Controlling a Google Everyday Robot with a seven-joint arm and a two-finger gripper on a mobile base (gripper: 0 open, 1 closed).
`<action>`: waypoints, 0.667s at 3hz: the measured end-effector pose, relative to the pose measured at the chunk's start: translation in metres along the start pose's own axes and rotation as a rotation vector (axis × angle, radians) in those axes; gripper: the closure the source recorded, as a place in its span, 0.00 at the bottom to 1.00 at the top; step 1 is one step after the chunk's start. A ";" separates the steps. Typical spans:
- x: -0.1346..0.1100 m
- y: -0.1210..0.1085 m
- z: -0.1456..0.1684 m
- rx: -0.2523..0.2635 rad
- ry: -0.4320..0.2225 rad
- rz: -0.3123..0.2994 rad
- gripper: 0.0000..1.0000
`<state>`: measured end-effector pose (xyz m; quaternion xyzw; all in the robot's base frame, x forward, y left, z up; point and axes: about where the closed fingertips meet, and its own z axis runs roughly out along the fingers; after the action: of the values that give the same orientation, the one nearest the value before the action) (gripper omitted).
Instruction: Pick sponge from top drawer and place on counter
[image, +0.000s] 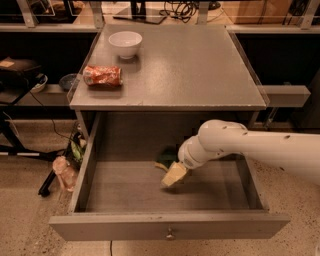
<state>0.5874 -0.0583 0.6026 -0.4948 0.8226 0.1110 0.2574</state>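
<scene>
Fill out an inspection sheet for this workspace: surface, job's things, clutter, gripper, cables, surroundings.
Surface: the counter is flat and grey, with worn edges.
Job's things: the sponge lies in the open drawer, toward the back middle. It is not yet on the counter.
Clutter: a white bowl and a crushed can sit on the counter's left side.
Gripper: the gripper is down inside the drawer, right beside the sponge. Contact with the sponge cannot be told.
Cables: dark cables lie on the shelf behind the counter.
Surroundings: the floor is speckled, and small items stand on it left of the drawer.
</scene>
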 end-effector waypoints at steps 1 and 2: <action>0.000 0.000 0.000 0.000 0.000 0.000 0.00; 0.000 0.000 0.000 0.000 0.000 0.000 0.19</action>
<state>0.5874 -0.0583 0.6026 -0.4948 0.8226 0.1110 0.2574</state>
